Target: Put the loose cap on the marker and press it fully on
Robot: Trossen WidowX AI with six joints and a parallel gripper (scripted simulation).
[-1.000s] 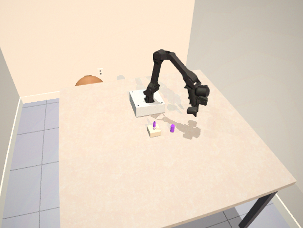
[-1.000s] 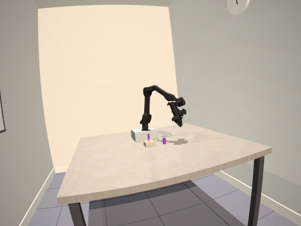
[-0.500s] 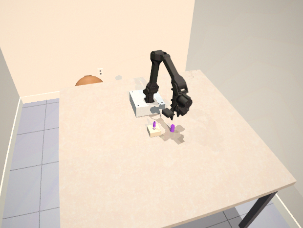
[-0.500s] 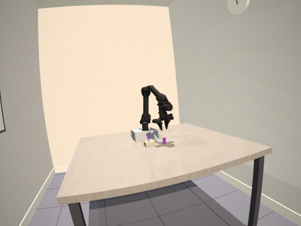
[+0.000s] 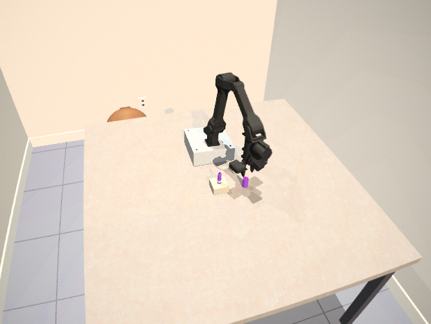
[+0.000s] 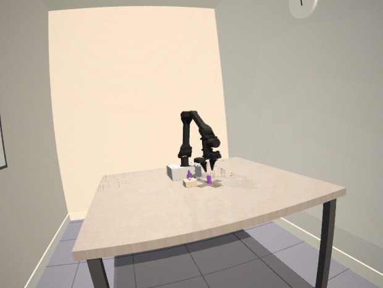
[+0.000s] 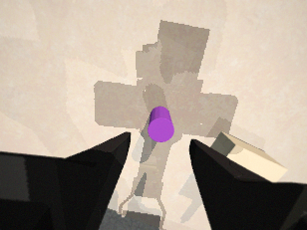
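The purple cap [image 5: 245, 182] [image 6: 209, 179] [image 7: 160, 129] stands upright on the table, to the right of the holder block in the top and exterior views. The purple marker [image 5: 219, 177] [image 6: 189, 175] stands upright in the cream holder block [image 5: 220, 190] [image 6: 189, 183] [image 7: 258, 160], its narrow tip bare and up. My gripper [image 6: 208, 170] [image 7: 159, 140] points down with its fingertips above the cap. It is open and empty; in the wrist view the cap shows between and slightly beyond the fingertips. The marker is hidden behind the right finger in the wrist view.
The arm's white base box [image 5: 205, 157] [image 6: 178, 173] stands behind the holder block. The arm's shadow falls around the cap. The table [image 5: 156, 243] [image 6: 154, 213] reaches well past the block on both sides. An orange round object [image 5: 126, 115] is beyond the back edge.
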